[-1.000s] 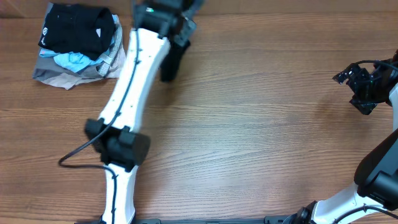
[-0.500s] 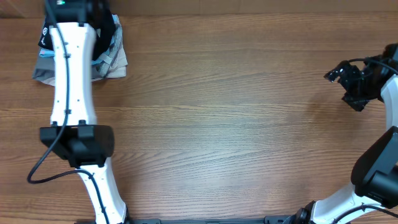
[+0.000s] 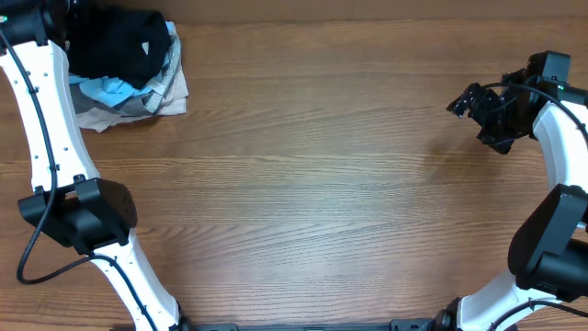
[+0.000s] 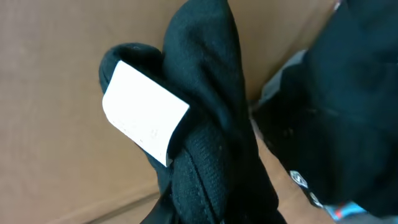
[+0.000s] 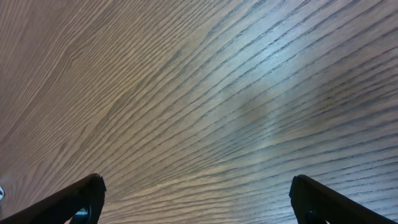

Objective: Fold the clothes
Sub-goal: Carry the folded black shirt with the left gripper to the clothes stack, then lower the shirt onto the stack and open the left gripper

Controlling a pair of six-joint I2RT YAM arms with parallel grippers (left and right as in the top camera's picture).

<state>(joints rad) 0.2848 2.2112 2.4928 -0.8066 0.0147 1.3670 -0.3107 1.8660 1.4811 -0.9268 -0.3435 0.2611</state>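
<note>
In the left wrist view a bunched fold of the plain black garment (image 4: 211, 124) with its white label (image 4: 143, 112) fills the middle and runs down between my left jaws, hiding them. In the overhead view my left gripper (image 3: 62, 9) is at the far left back corner, mostly cut off by the frame edge, right beside the pile of folded clothes (image 3: 129, 92). I cannot tell the held garment from the pile's black top there. My right gripper (image 3: 478, 106) is open and empty above bare wood at the right, with both fingers apart in its wrist view (image 5: 199, 202).
The pile holds light-blue (image 3: 106, 89), grey and beige pieces under a folded black garment (image 3: 119, 41), whose white logo (image 4: 301, 180) shows in the left wrist view. The wooden table (image 3: 322, 184) spreads across the middle. My left arm's white links run down the left side.
My left arm has swung from the back middle of the table to the far left corner, carrying the black cloth over to the pile. My right gripper has shifted a little leftward.
</note>
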